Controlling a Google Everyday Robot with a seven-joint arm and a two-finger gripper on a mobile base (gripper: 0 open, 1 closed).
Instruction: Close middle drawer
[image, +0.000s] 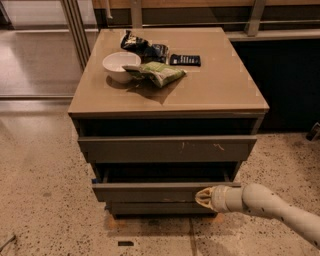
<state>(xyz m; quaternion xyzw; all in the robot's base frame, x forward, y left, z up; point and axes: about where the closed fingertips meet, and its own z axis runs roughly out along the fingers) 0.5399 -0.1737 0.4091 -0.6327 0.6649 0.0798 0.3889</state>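
Observation:
The middle drawer (150, 191) is the plain dark grey-brown front low on the cabinet. It stands pulled out a little, with a strip of its dark interior (165, 173) showing above the front. My gripper (201, 198) comes in from the lower right on a cream arm. Its fingers are shut together and its tip touches the right part of the drawer's front.
The scuffed upper drawer front (165, 148) sits above, and another front (160, 207) below. The tan cabinet top (225, 90) holds a white bowl (120, 66), a green chip bag (155, 74), a dark bag (145, 48) and a black packet (185, 60). Speckled floor surrounds the cabinet; a dark unit (290, 80) stands to the right.

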